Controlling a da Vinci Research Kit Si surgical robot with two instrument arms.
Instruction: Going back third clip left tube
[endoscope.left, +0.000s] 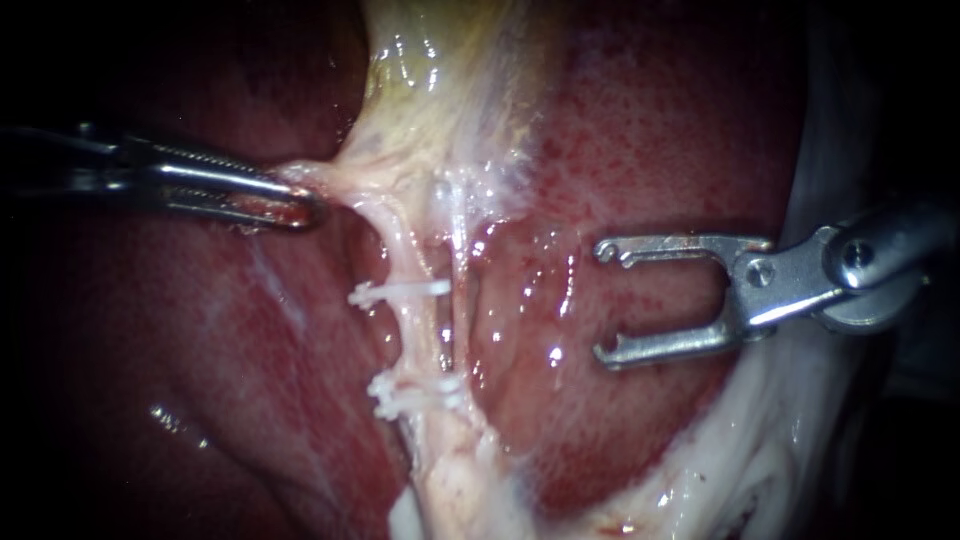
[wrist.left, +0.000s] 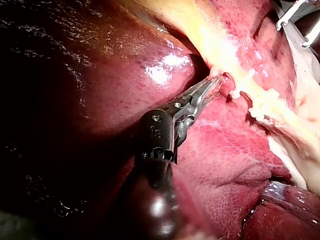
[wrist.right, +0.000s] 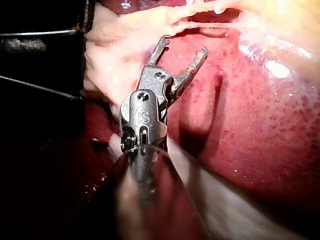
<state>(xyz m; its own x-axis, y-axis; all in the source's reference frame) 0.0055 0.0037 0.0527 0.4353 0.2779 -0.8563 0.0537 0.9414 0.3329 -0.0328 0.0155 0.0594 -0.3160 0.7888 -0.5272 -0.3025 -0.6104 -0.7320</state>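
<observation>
I am gripping pale tissue (endoscope.left: 345, 178) in my left instrument's (endoscope.left: 305, 205) jaws. My right instrument (endoscope.left: 602, 302) is hovering with its jaws wide apart and empty. The left tube (endoscope.left: 408, 335), wearing three white clips (endoscope.left: 400, 292), is lying ahead of its tips, apart.

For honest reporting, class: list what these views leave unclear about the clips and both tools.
Endoscope view, left tool: tip partly hidden by the pale tissue it grips; shaft lost in darkness.
Endoscope view, lower clip cluster: two, too merged to tell apart clearly.
Left wrist view, right tool: shaft cut off by the edge.
</observation>
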